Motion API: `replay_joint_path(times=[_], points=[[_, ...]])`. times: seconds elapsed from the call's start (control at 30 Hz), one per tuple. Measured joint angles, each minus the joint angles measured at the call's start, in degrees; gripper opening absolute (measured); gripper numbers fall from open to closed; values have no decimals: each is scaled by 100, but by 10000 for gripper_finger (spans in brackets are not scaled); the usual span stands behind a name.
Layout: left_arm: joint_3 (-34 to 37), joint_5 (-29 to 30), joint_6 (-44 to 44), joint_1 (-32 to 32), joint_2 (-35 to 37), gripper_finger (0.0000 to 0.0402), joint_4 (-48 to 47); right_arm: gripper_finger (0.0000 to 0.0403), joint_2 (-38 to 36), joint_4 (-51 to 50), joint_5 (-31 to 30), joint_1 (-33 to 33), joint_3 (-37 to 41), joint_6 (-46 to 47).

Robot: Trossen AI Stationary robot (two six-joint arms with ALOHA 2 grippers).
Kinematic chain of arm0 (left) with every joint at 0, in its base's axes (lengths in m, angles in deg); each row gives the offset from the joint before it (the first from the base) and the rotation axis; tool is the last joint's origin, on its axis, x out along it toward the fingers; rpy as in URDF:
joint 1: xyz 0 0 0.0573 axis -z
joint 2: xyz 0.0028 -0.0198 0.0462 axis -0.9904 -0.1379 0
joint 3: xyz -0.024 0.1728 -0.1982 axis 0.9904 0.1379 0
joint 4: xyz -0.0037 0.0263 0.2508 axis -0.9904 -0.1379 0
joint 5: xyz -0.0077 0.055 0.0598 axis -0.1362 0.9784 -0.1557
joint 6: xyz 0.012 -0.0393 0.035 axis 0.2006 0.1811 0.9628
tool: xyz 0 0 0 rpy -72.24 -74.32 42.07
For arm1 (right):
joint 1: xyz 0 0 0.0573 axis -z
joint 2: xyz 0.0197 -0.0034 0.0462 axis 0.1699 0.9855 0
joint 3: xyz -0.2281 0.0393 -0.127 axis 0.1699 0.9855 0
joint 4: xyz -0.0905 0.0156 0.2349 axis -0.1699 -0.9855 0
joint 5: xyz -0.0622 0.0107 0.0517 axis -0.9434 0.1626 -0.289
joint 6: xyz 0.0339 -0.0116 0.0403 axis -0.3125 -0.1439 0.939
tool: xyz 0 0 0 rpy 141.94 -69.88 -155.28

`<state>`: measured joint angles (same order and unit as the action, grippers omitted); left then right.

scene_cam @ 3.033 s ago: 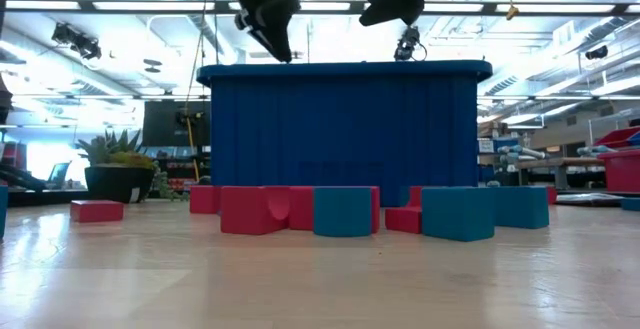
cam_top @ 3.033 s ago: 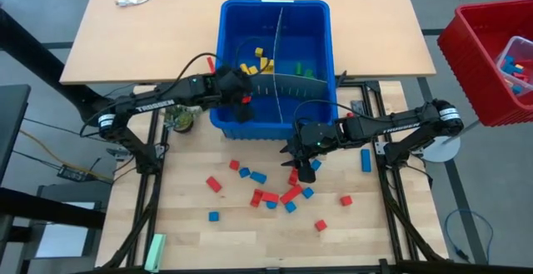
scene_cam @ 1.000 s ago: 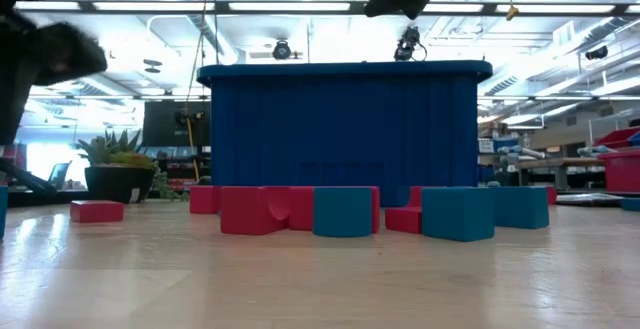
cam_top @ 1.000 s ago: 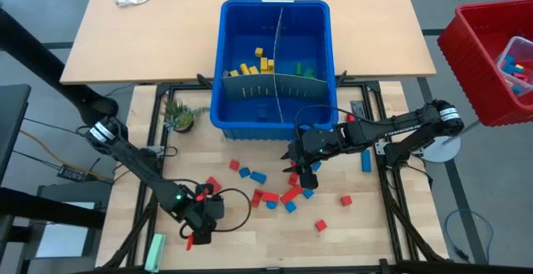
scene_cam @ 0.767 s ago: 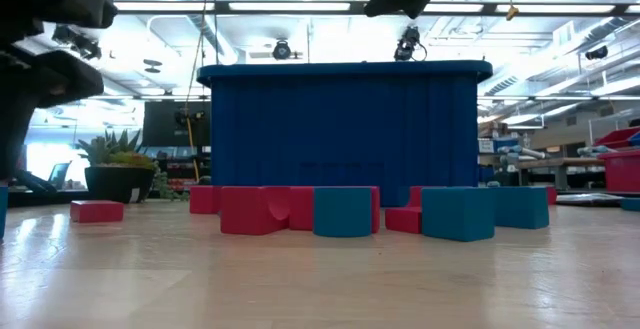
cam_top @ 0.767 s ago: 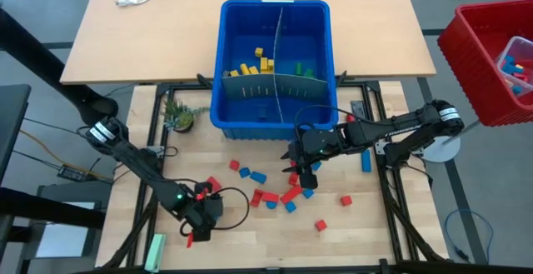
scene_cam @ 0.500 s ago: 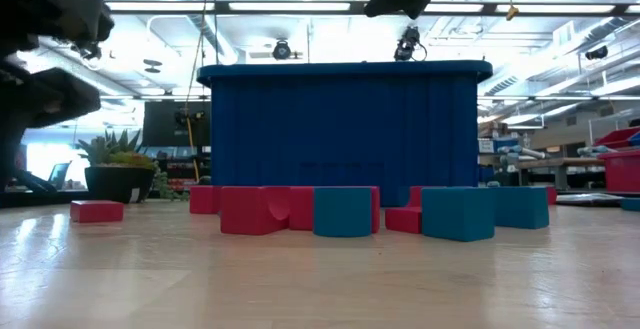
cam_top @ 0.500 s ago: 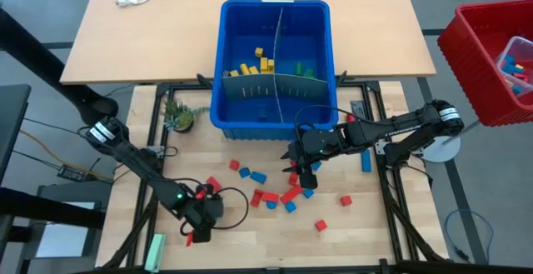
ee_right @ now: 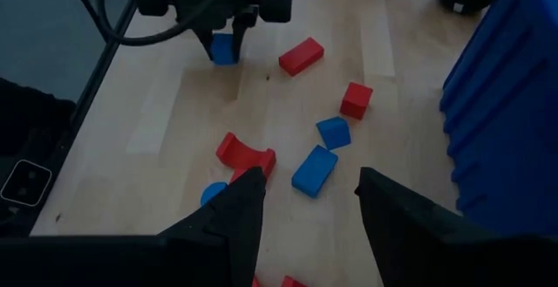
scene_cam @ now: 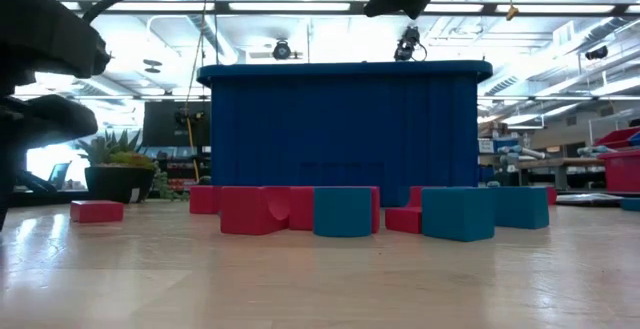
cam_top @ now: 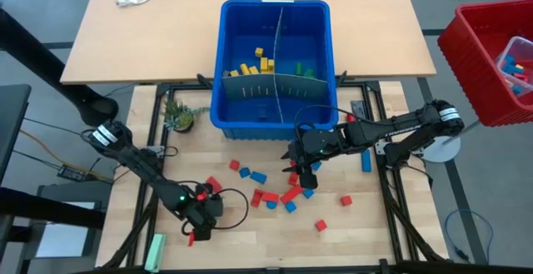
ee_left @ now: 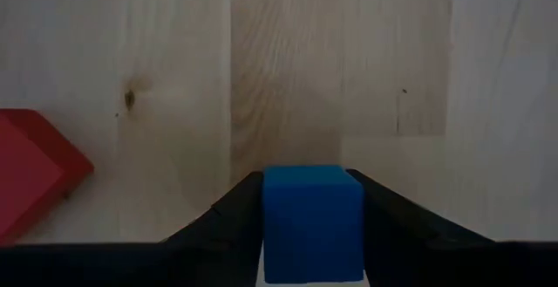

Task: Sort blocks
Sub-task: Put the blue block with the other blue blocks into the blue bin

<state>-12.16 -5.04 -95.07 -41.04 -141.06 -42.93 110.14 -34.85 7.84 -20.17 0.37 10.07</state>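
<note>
Looking down from the high view, we see the blue bin (cam_top: 275, 66) at upper centre with yellow and green blocks already inside, and most of the loose red and blue blocks (cam_top: 279, 192) scattered on the wooden table (cam_top: 366, 224) below it, in the lower middle of the frame.

The left gripper (cam_top: 202, 216) is low at the lower left of that scatter. In its wrist view a blue block (ee_left: 312, 222) sits squarely between the two dark fingers (ee_left: 228, 213), which touch or nearly touch its sides; we judge the jaws to be closing on it, though we cannot tell whether the grip is firm.

The right gripper (cam_top: 303, 164) hangs over the upper edge of the scatter with its jaws apart and nothing between them.

We think the main risk is a weak pinch: if the block is lifted before the fingers bear fully on its smooth sides, it could slip out or twist. A red block (ee_left: 35, 174) lies near and could be nudged.

The left wrist view shows the block centred between the fingers. The right wrist view shows the left gripper (ee_right: 218, 25) standing over that blue block (ee_right: 223, 50). The low view shows part of each gripper, the bin wall (scene_cam: 345, 129) and the blocks before it.
</note>
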Motion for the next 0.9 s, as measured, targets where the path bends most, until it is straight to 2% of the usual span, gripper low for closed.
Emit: replay_joint_path(times=[0.13, 0.27, 0.37, 0.47, 0.6, 0.7, 0.9], points=[[-164, -63, -52, -82, -75, 139, -169, 172, 0, 2, 0, 0, 0, 0], [-769, -97, 216, -342, -32, 139, -1035, 172, 0, 19, 0, 0, 0, 0], [-1436, 330, 630, -602, 84, 139, -1848, 171, 0, 34, 0, 1, 0, -6], [-2009, 1136, 1300, -949, 179, 139, -2258, 170, 0, 48, 0, 0, 0, -54], [-2727, 1995, 2439, -1661, 393, 139, -2760, 171, -2, 55, 0, 0, 0, -94], [-3231, 2388, 3261, -2278, 550, 139, -3018, 171, -2, 33, 0, 0, 0, -101], [-3968, 2431, 4658, -3612, 785, 139, -2514, 169, -2, 18, -9, 0, 0, -98]])
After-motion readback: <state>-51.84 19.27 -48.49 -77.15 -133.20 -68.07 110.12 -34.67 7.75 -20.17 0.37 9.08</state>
